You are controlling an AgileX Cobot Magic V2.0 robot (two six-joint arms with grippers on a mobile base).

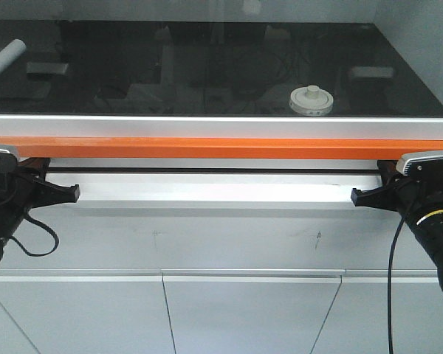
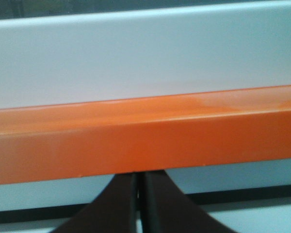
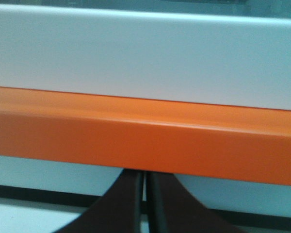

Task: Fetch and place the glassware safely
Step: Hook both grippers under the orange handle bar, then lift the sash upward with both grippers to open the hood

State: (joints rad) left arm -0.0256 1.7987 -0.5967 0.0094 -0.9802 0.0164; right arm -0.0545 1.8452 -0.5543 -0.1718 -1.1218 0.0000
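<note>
The lidded glass jar (image 1: 311, 100) sat on the black counter (image 1: 207, 81) beyond the orange rail (image 1: 221, 147), well apart from the left gripper (image 1: 75, 193) and right gripper (image 1: 355, 198), both closed and empty.

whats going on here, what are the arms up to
Nothing is held yet. The lidded glass jar sits on the dark surface behind what looks like a glass panel, a white tube lying far to its left. The left hand and the right hand sit just under the panel's orange bar, one near each end, fingers shut and empty. They may be about to lift the panel, but that is a guess.
</note>
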